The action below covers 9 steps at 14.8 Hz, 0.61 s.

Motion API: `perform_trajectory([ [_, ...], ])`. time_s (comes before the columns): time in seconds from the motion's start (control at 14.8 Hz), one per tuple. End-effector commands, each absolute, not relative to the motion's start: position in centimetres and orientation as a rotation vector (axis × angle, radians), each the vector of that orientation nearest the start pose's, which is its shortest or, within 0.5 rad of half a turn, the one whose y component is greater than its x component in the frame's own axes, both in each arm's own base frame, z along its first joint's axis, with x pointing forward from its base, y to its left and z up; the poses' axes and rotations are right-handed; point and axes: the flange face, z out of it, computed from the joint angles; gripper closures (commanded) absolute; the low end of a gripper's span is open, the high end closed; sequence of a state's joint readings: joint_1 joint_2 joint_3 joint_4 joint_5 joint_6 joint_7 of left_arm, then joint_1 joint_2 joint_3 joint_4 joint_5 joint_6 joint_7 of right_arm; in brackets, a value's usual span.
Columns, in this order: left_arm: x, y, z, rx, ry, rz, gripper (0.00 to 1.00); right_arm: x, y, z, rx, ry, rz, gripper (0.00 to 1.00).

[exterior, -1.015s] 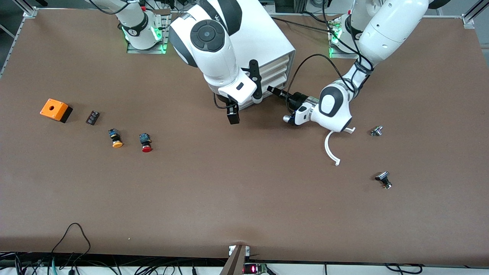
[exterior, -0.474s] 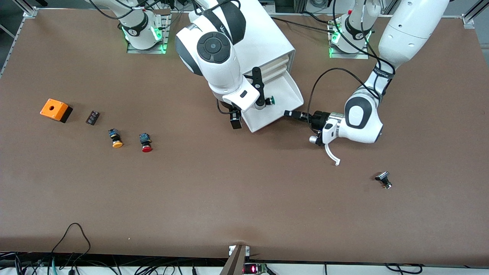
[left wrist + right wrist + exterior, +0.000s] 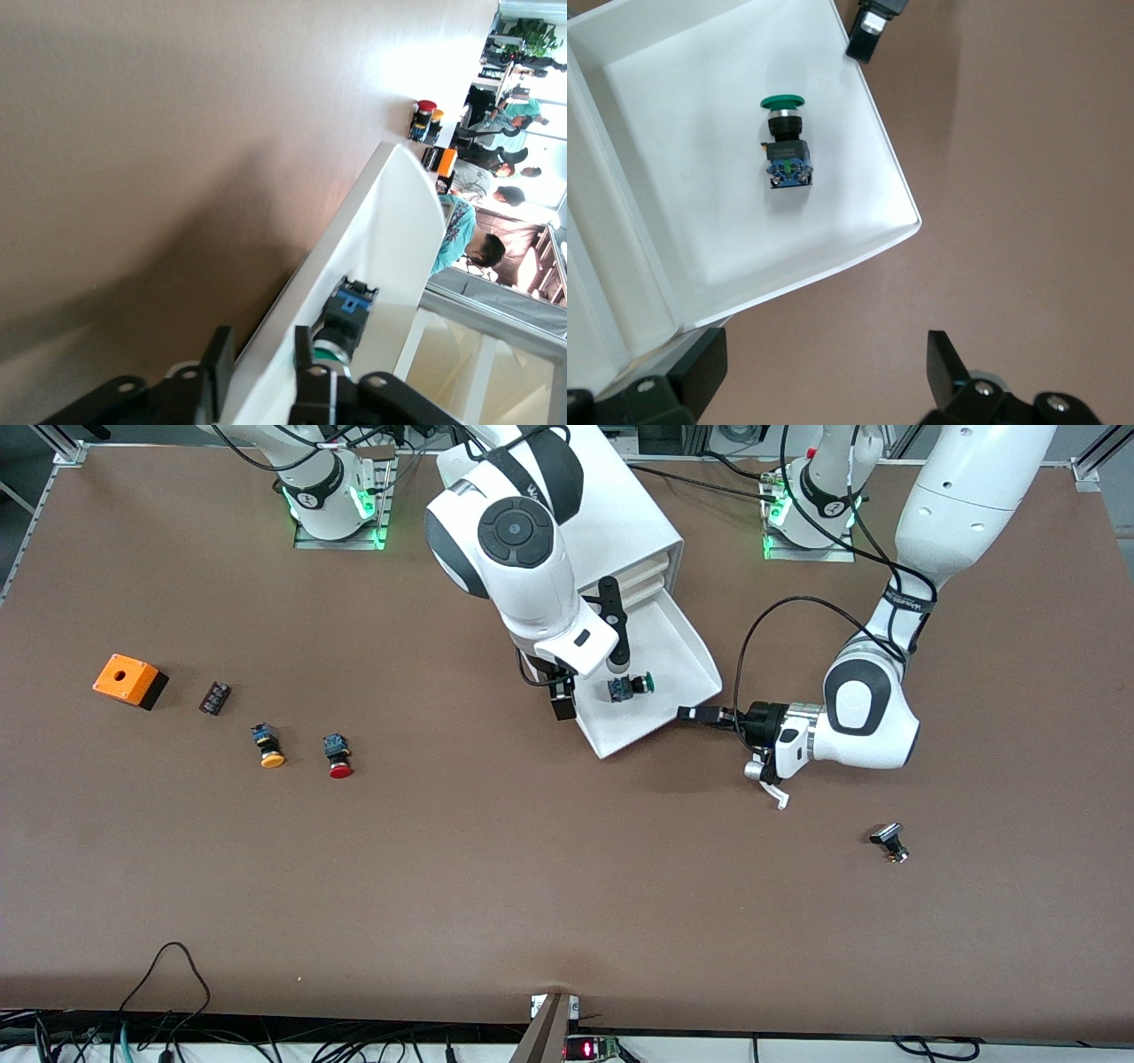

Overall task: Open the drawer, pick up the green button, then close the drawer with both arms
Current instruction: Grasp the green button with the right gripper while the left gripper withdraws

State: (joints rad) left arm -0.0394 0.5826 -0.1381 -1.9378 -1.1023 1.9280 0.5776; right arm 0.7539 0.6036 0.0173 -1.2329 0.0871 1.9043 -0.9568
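Our left hand sits at the middle of the front edge of the wide, shallow white plastic drawer, its black fingers a little apart at the drawer's front wall; whether they pinch it we cannot tell. Just inside that wall, close to the fingers, lies the small push button with the round green cap and black-and-blue body, on its side on the drawer floor, touching nothing else.

Our right hand hovers over the drawer's side edge with its fingers spread wide and empty, the button below it in the tray.

The drawer stands pulled well out of the white box cabinet on the brown desk. We judge the opening step finished and the taking step in hand. Next we need the right hand to come down over the button, straddle its body and close, while the left hand lets go of the drawer.
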Motion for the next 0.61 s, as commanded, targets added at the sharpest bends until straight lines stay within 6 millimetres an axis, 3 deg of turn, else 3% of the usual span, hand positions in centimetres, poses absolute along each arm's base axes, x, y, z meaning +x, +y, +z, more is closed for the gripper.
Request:
perform_trajectory([
  [0.0, 57.7, -15.1, 21.7, 2.122, 0.008, -0.255, 0.00, 51.6, 53.6, 41.6, 2.132, 2.454, 0.154, 0.00],
  [0.2, 58.7, -14.3, 25.0, 2.221, -0.072, -0.159, 0.00, 50.4, 55.4, 40.4, 2.156, 2.439, 0.161, 0.00],
  [0.41, 61.3, -10.2, 32.1, 2.504, -0.308, 0.081, 0.00, 47.9, 58.6, 38.5, 2.121, 2.465, 0.138, 0.00],
  [0.47, 62.3, -8.0, 35.0, 2.551, -0.328, 0.165, 0.00, 47.2, 59.5, 37.8, 2.114, 2.466, 0.148, 0.00],
  [0.54, 62.7, -7.1, 36.8, 2.564, -0.328, 0.209, 0.00, 46.8, 60.1, 36.5, 2.106, 2.470, 0.142, 0.00],
])
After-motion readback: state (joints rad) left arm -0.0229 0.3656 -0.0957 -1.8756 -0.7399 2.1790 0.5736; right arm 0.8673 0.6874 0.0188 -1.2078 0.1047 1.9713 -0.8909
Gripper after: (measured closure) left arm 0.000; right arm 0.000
